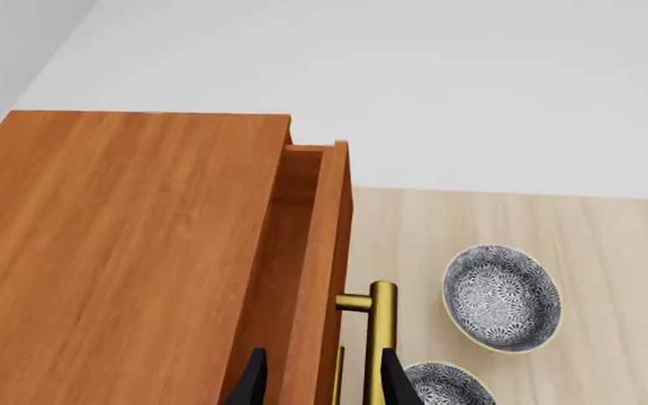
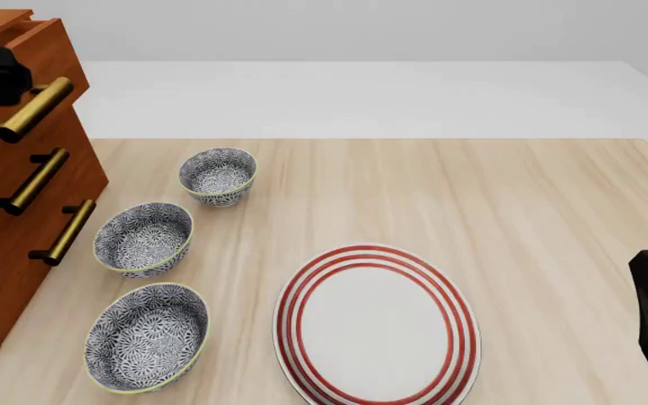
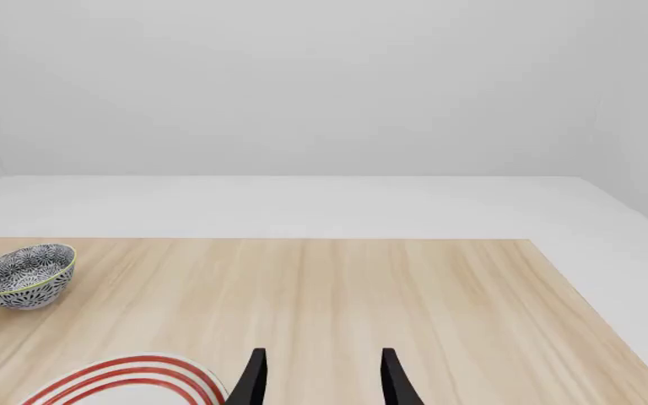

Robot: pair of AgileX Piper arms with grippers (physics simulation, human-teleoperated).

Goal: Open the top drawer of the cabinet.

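Straddling brass handle (image 1: 381, 337) of top drawer (image 2: 31, 59) — left end effector (image 1: 318, 384), fingers apart; bar's long axis upright between them. Drawer slightly out, table's 10 o'clock corner.

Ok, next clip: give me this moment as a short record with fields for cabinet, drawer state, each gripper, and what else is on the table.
cabinet: stands at the table's left edge, three drawers with brass bar handles
top drawer: pulled out a little, gap showing behind its front
left gripper: at the top drawer's handle, fingers straddling drawer front and bar; firm grip cannot be confirmed
right gripper: open, holding nothing, over the table's right side
bowls: three patterned, in a row beside the cabinet
plate: red-ringed, near centre front
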